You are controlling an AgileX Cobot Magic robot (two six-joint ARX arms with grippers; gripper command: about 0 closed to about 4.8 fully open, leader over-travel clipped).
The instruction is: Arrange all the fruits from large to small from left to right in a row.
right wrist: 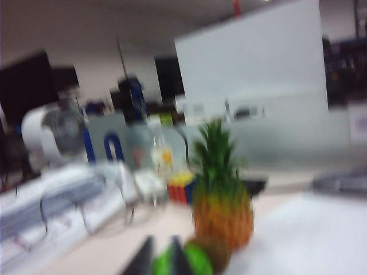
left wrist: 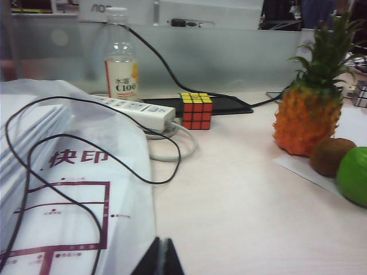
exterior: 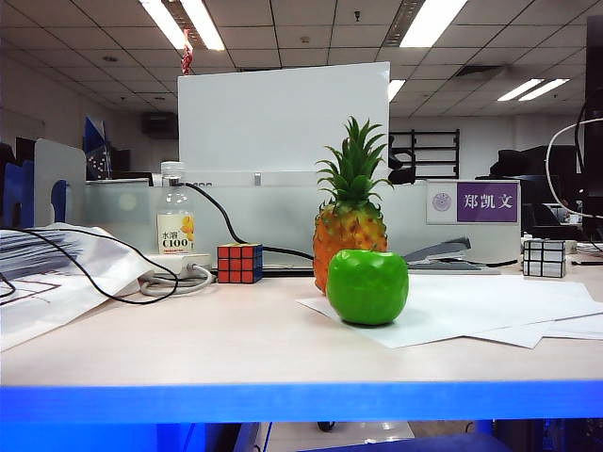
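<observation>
The glossy green plastic apple [exterior: 367, 286] sits in front of the spiky-crowned orange pineapple [exterior: 350, 233], fuzzy brown kiwi [left wrist: 331, 156] wedged between — a reach could topple them. Left gripper [left wrist: 161, 258] is pinched closed, right gripper almost closed, both empty, well above the table.

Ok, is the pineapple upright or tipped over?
Upright: the pineapple stands on its base, crown pointing up, behind the green apple.

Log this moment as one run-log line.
fruits: spiky-crowned orange pineapple, glossy green apple, fuzzy brown kiwi clustered on white paper, unsorted | left gripper: shut, away | right gripper: almost shut, away from apple
</observation>
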